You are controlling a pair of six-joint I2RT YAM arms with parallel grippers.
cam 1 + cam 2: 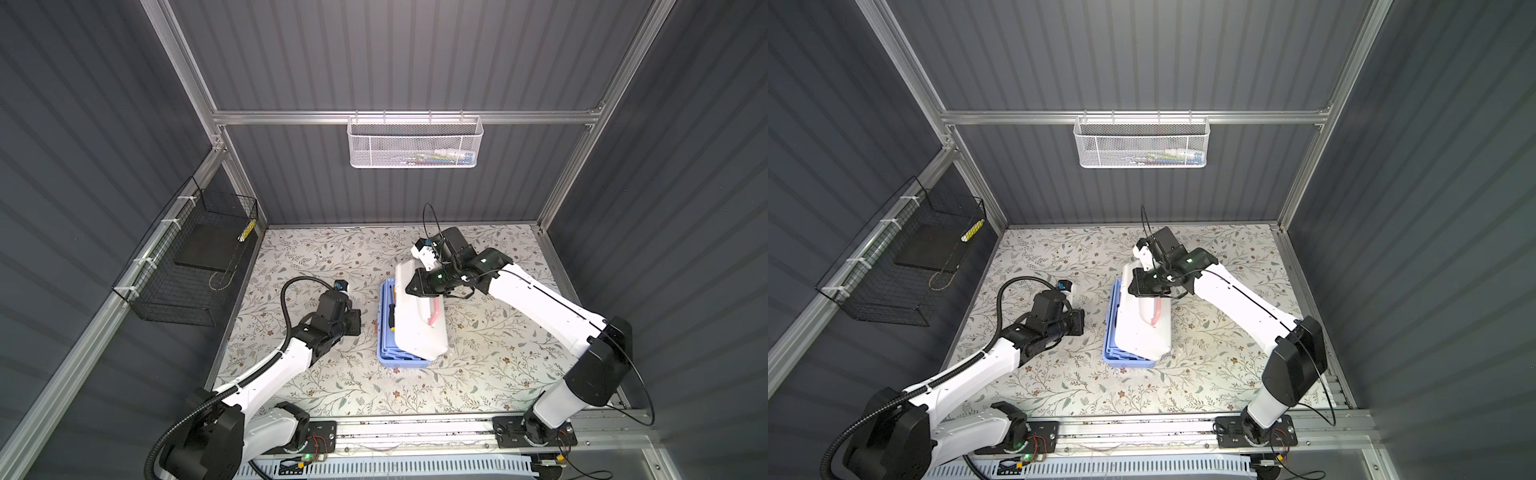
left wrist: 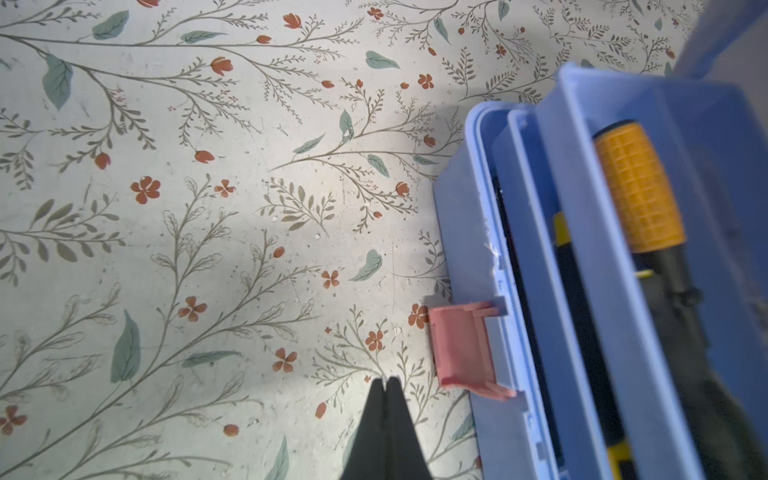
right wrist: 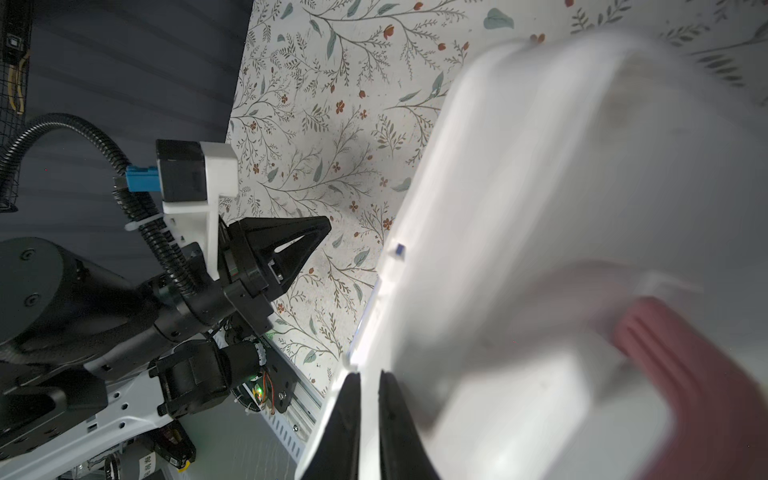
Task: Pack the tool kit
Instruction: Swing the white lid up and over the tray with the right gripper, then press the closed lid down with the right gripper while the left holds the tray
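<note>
Right claw [image 3: 370, 376] pinches one white lid [image 1: 419, 328] above one blue base [image 1: 384, 359]; left claw [image 2: 386, 383] fingers together, empty.

White mesh basket [image 1: 415, 143], black wire basket [image 1: 174, 305].

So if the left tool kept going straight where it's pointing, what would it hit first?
Most likely the table: the left tool points down at it, just beside the pink latch. Depth is hard to judge.

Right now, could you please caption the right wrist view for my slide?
Right pincer pinching the white lid by its rim; shut left pincer over floral table.
</note>
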